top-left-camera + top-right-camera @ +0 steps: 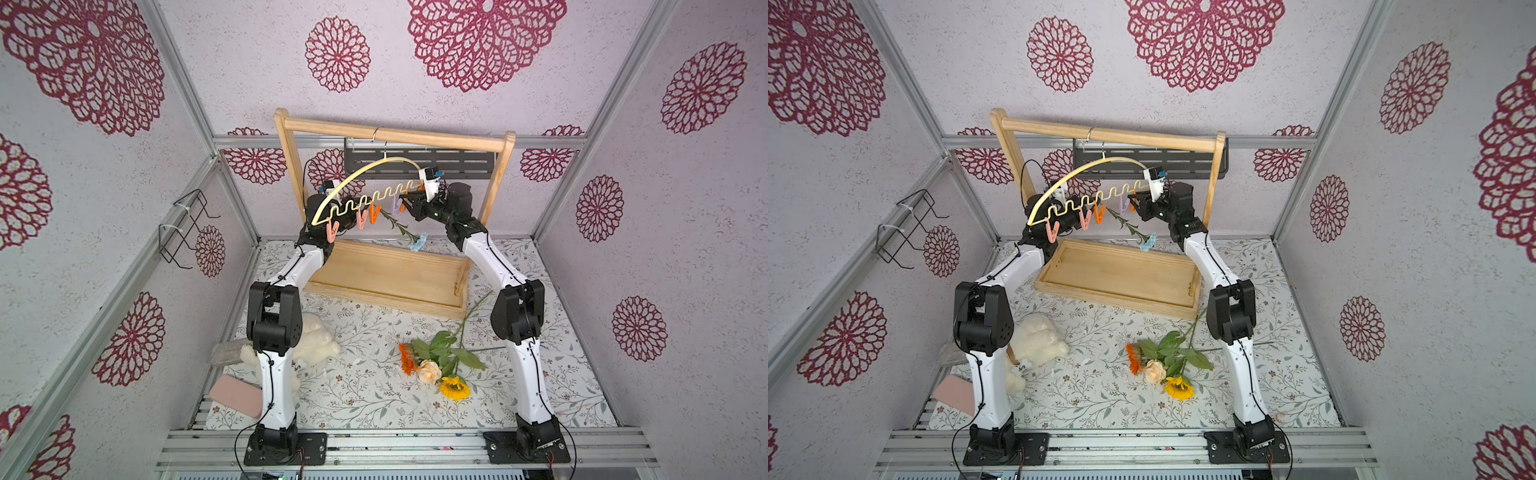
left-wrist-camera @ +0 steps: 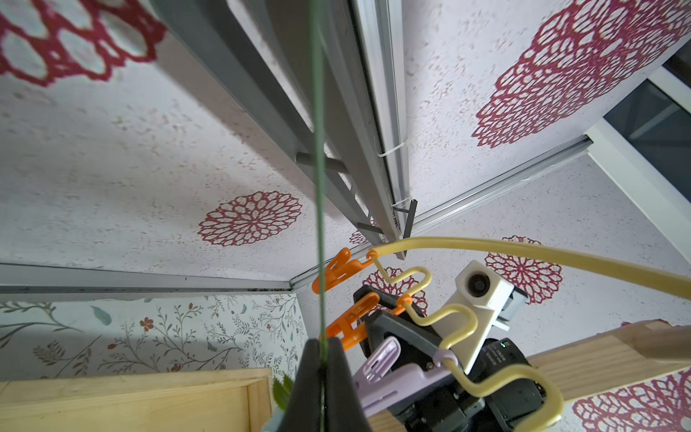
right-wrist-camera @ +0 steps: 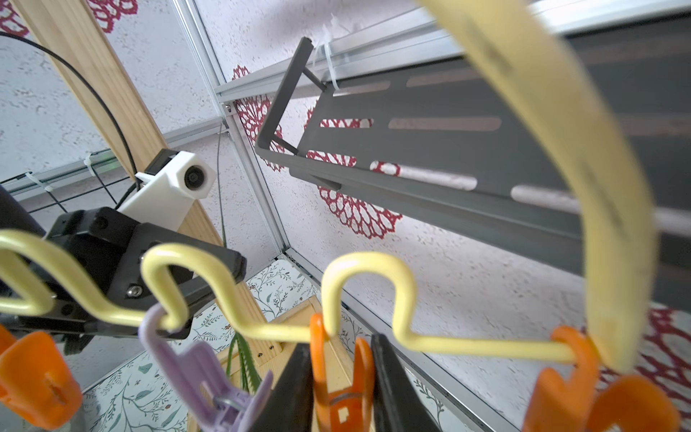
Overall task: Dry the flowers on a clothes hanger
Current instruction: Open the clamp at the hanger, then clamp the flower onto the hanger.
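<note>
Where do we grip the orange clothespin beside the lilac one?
Pinch the orange clothespin across its two upper arms, which splay in a V under the hanger's wavy bar. Come in level from the side, one finger outside each arm, as the right gripper sits now.

Count: four flowers [image 1: 440, 353], one hanger [image 3: 568, 123], six pins [image 1: 360, 220], two arms [image 1: 274, 374].
Flowers: one carnation [image 1: 417, 242], gerbera [image 1: 407, 359], rose [image 1: 429, 371], sunflower [image 1: 455, 387] each. Pins: two pink, three orange, one lilac. One rack [image 1: 395, 133], one plush toy [image 1: 316, 338].

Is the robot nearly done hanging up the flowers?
No, none looks pinned yet. The left gripper holds the blue carnation by the clothes hanger, and the right gripper squeezes an orange clothespin. The gerbera, rose and sunflower lie on the mat.
</note>
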